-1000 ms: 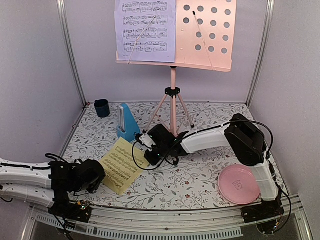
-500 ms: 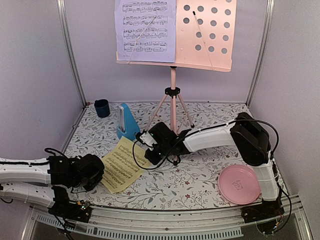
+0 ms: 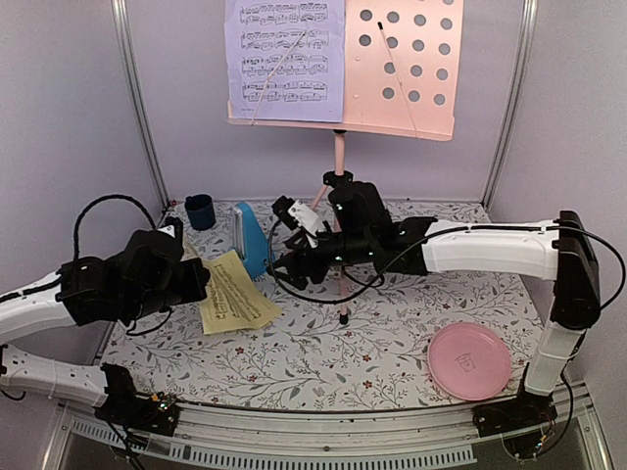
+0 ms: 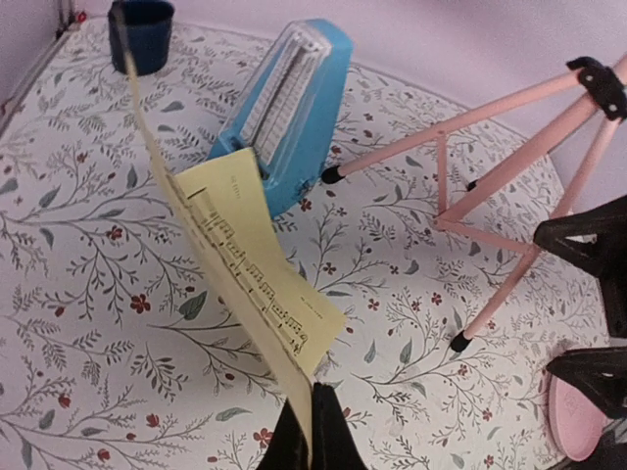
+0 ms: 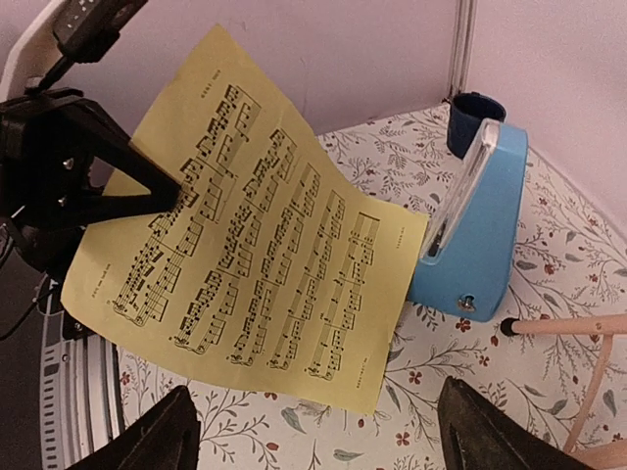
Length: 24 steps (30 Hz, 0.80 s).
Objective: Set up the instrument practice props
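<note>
I see a table under a floral-print cloth [image 3: 392, 333], boxed in by plain lavender walls [image 3: 69, 117]. The yellow music sheet [image 3: 233, 294] is lifted off it, clamped by one edge in the left jaws. Its long axis runs from them towards the blue pyramid metronome [image 3: 250, 240] just behind. The right jaws stand wide apart, empty, facing its printed side.

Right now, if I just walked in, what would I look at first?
Probably the yellow music sheet, pinched at one edge by the left gripper and held up on the left side of the table, next to the blue metronome. Then the tall pink music stand at the back, with a lavender sheet on its left half.
</note>
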Tool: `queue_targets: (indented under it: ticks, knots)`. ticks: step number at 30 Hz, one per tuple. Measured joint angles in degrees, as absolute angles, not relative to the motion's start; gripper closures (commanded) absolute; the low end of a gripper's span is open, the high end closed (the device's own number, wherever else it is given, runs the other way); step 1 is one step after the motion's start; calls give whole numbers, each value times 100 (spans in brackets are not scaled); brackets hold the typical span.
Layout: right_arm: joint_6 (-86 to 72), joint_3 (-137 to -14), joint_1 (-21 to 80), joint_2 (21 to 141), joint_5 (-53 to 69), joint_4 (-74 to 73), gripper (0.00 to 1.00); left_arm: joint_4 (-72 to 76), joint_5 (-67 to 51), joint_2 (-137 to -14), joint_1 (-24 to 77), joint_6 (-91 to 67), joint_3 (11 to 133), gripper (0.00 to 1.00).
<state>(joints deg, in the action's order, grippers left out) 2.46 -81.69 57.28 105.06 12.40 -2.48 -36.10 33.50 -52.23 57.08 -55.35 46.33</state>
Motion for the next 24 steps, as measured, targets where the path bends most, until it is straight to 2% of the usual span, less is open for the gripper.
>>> queue_targets:
  ticks: [4, 9, 16, 24]
  knots:
    - [469, -7944, 5712, 9926, 1625, -132, 3, -3586, 2836, -5039, 5690, -4027, 5113, 100]
    - [799, -7719, 5677, 9470, 2171, -97, 1, -3787, 1822, -5157, 5671, -2694, 5870, 100]
    - [1247, -7636, 5647, 9056, 2674, -397, 0, -4080, 246, -5487, 5743, -1455, 6215, 100]
    - [1643, -7592, 5645, 8193, 2840, -915, 1, -4491, -753, -5485, 6082, -548, 6716, 100]
